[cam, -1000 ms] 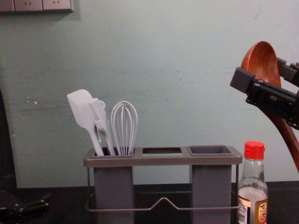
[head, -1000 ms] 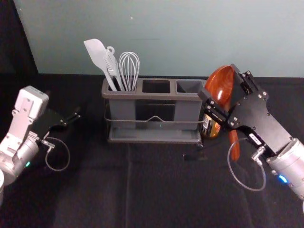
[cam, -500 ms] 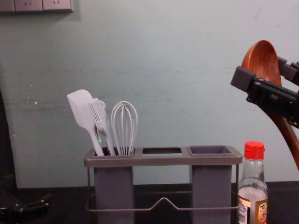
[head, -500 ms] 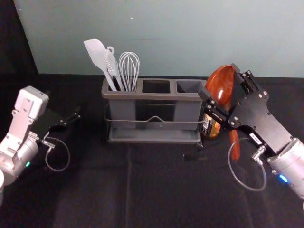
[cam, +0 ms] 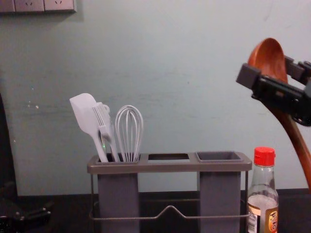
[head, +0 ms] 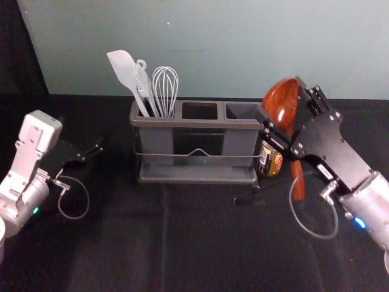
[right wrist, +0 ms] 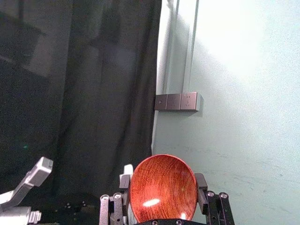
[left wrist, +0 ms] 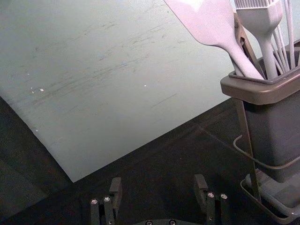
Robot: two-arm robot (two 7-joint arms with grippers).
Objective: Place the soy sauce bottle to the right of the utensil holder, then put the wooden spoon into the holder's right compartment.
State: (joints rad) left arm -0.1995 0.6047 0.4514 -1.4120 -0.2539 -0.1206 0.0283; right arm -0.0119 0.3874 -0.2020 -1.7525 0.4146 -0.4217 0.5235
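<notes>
My right gripper (head: 290,135) is up at the right, shut on the wooden spoon (head: 281,104), bowl up and handle hanging down. In the right wrist view the spoon's bowl (right wrist: 163,187) sits between the fingers of my right gripper (right wrist: 162,191). The soy sauce bottle (cam: 263,199) stands upright just right of the utensil holder (cam: 170,166), whose right compartment (cam: 218,156) is empty. At the left, low over the table, is my left gripper (head: 97,149); in its wrist view the left gripper (left wrist: 158,185) is open with nothing between its fingers.
A white spatula (head: 124,70), a brush and a whisk (head: 165,88) stand in the holder's left compartment. Behind the table rises a pale wall (cam: 184,73). The holder's front tray (head: 197,173) faces the near side of the table.
My right gripper has risen slightly with the spoon, and the spoon has shifted a little to the left in the chest view. The left arm, holder and bottle have stayed put.
</notes>
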